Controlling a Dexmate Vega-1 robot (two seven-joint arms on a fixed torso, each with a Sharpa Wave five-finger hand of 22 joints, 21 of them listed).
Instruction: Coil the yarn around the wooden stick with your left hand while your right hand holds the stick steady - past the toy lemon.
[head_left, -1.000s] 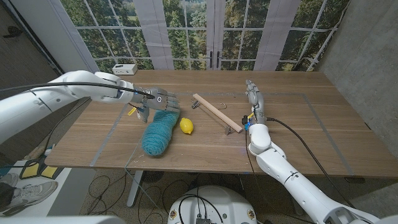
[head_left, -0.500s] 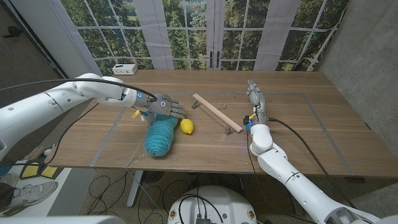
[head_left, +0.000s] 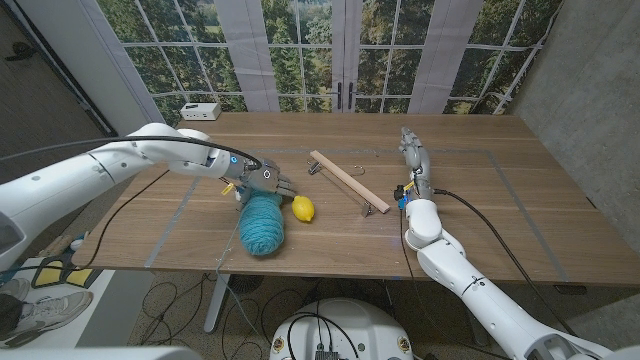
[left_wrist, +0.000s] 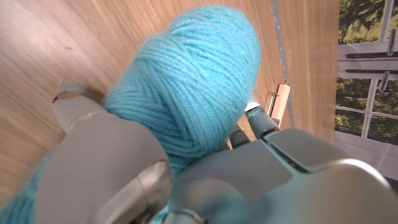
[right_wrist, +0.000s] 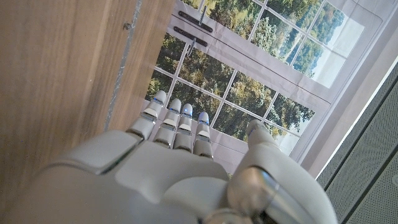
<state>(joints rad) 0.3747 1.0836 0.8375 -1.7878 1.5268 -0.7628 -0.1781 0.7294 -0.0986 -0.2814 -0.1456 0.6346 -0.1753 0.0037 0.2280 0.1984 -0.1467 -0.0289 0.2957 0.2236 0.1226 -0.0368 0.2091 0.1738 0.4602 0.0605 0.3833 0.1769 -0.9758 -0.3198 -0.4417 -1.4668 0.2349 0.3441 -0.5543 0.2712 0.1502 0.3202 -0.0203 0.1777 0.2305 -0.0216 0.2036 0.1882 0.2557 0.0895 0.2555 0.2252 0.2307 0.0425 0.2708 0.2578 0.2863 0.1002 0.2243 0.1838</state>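
left hand (head_left: 262, 179) fingers open around yarn (head_left: 262, 222) | right hand (head_left: 413, 160) fingers apart, empty

On the table (head_left: 500, 180), the yarn (head_left: 262, 222) lies left of the lemon (head_left: 303, 209), the stick (head_left: 348, 181) behind and right.

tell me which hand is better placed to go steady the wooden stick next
Right. The right hand stands open beside the wooden stick's near end, holding nothing. The left hand is still open at the yarn, with the toy lemon between it and the stick.
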